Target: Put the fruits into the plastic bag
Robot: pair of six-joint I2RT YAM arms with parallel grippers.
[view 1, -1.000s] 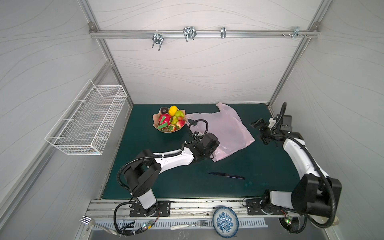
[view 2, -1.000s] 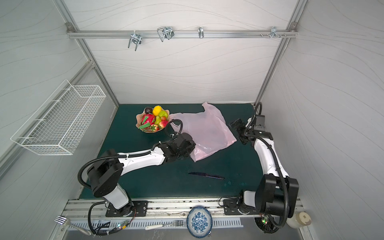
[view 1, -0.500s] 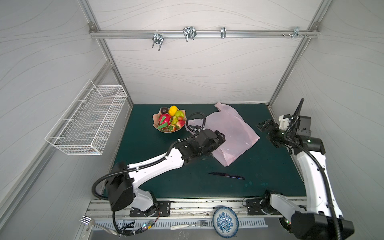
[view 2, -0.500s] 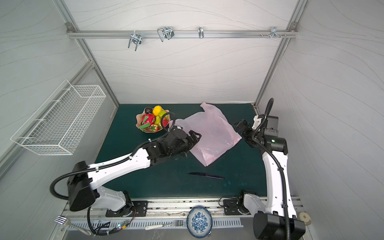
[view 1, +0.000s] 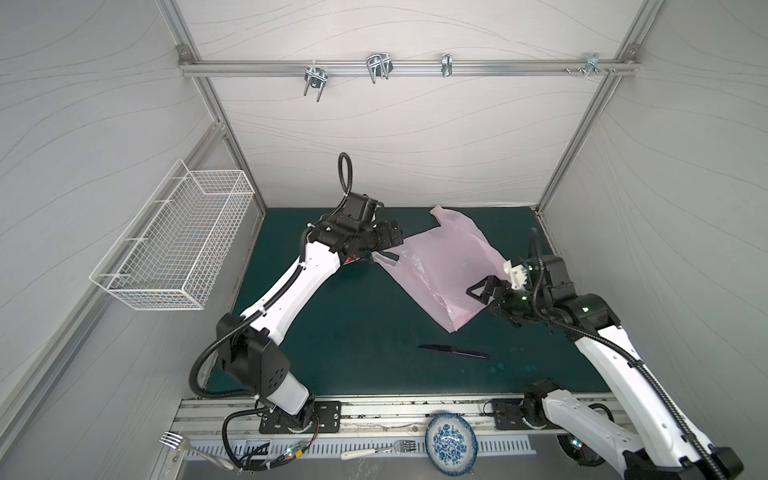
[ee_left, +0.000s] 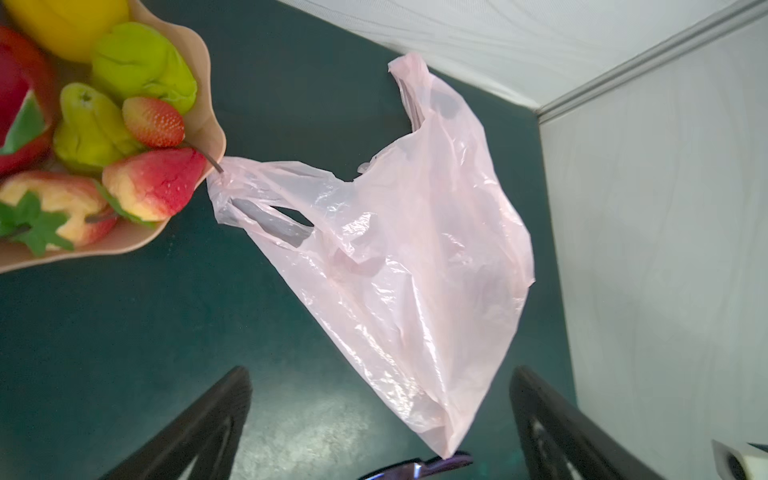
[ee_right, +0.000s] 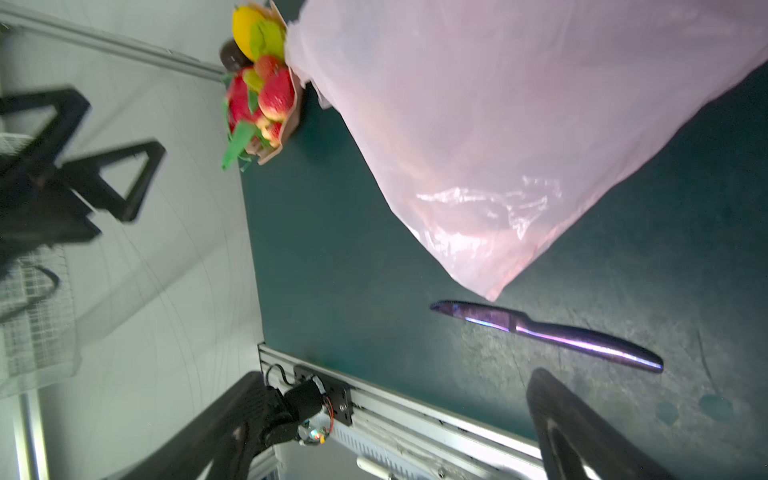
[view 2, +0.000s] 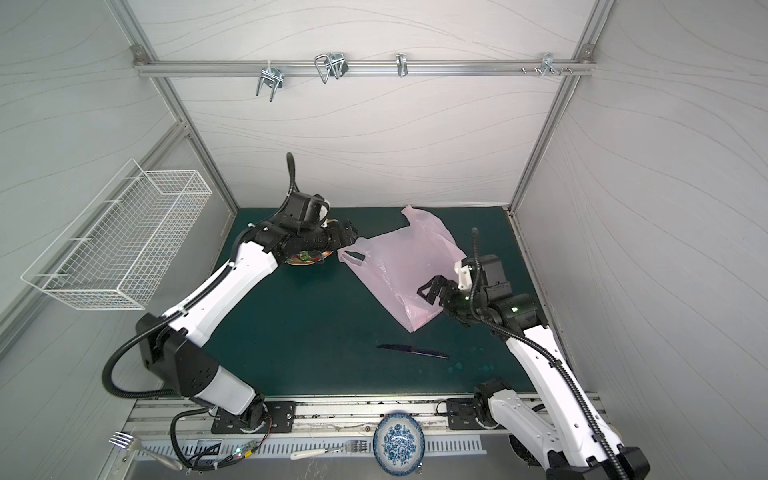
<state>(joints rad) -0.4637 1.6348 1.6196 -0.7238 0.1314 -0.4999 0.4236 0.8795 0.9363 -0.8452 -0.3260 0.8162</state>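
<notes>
Green bench (view 1: 332, 332), white walls: both my grippers spread wide, holding nothing.
At centre right in both top views the bag (view 1: 440, 266) lies limp on the bench, one handle just beside the bowl (ee_left: 210, 137) to its left, where the fruits (ee_left: 153, 189) sit piled. My left gripper (ee_left: 380, 370) hangs by that handle; my right gripper (ee_right: 395, 374) hovers at the bag's lower right edge. Below the bag's corner lies a knife (view 1: 453, 351).

White wavy-panelled walls (view 1: 395, 124); aluminium rail (view 1: 498, 68); green tabletop (view 1: 353, 324); wire basket (view 1: 178, 237) left.
</notes>
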